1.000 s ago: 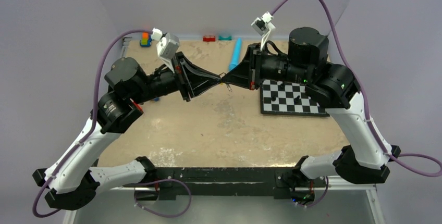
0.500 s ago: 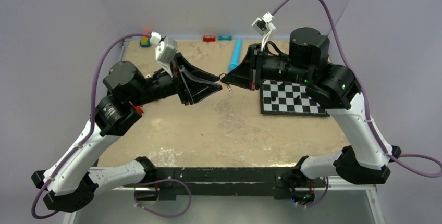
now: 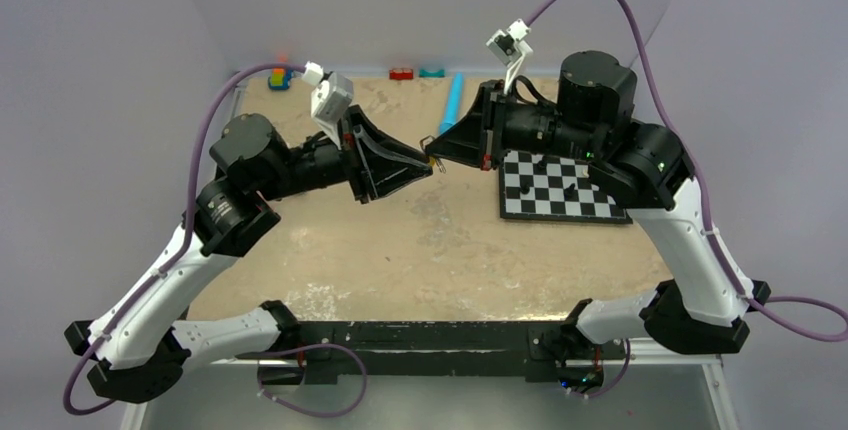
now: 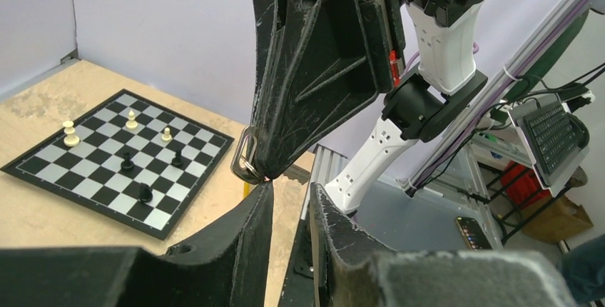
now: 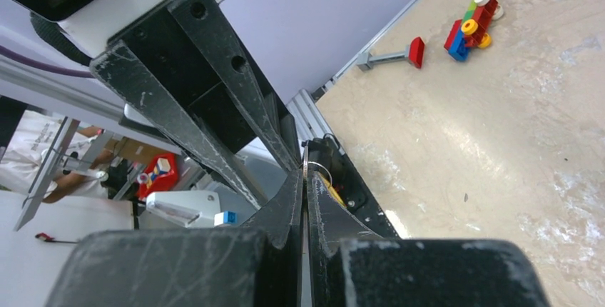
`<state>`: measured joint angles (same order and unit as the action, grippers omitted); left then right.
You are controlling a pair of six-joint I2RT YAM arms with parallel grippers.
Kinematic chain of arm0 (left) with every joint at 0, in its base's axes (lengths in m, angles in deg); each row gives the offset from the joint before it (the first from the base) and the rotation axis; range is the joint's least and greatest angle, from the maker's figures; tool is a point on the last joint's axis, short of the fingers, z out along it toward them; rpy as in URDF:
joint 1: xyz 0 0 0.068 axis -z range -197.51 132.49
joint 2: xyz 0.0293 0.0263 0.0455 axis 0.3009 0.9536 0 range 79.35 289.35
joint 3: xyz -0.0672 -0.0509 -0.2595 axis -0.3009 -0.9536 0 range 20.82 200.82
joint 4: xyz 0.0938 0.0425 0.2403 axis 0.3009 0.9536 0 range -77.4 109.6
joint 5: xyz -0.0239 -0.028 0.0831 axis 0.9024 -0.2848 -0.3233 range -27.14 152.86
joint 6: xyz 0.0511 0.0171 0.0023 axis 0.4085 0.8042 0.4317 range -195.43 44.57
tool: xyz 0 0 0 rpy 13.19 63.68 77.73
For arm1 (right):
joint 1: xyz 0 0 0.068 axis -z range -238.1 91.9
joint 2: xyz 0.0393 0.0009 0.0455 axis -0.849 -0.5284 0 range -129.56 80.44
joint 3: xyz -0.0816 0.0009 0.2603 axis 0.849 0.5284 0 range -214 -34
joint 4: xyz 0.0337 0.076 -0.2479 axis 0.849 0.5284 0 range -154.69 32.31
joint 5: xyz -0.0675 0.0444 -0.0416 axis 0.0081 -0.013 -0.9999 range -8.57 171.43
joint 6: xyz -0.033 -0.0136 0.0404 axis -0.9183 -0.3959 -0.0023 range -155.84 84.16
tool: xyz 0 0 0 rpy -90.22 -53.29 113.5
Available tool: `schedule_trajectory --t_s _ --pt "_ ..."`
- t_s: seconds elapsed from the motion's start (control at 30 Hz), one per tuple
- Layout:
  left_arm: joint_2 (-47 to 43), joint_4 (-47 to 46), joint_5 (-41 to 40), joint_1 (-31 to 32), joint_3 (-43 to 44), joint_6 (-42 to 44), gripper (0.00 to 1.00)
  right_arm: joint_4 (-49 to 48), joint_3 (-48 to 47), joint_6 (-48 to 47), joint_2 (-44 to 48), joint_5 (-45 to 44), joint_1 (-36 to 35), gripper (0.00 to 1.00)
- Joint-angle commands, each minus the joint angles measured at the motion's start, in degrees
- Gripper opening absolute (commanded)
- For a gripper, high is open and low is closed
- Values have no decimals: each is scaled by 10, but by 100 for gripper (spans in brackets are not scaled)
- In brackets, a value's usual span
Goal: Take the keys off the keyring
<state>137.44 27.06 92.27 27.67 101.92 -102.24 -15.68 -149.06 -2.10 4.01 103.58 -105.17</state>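
Keyring point(image 4: 245, 154) pinched in closed right gripper point(image 4: 265, 173), mid-air above the table point(image 3: 420, 250), left gripper point(image 4: 291, 189) parted just beside it.

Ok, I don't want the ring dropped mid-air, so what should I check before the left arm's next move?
1. right gripper shut on the keyring: ok.
2. left gripper open, nothing between its jaws: ok.
3. Grippers meeting tip to tip: ok.
4. key in plain view: not ok, only a yellow sliver shows.
5. key on or off the keyring: cannot tell.
6. Both grippers raised off the table, beside the chessboard: ok.
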Motion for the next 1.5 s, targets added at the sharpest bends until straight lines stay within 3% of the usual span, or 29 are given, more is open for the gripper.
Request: schedule_trajectory --t_s 0.0,0.37,0.63,1.1,1.13,1.3,1.47 --pt "10 -26 -10 3 14 12 29 -32 -9 18 9 37 -6 0" --pt "16 -11 -28 3 37 32 20 -28 -7 20 9 54 -8 0" --pt "2 21 -68 3 42 52 0 -16 -5 15 15 39 -8 0" --pt "-26 36 -79 3 21 60 0 30 -36 -8 -3 16 -8 0" --pt "-27 35 -74 3 19 60 1 31 -38 -8 -3 16 -8 0" --pt "-39 40 -59 3 10 71 28 35 -46 -11 -8 18 -8 0" --pt "-52 46 -39 3 4 79 31 34 -49 -11 -10 20 -8 0"
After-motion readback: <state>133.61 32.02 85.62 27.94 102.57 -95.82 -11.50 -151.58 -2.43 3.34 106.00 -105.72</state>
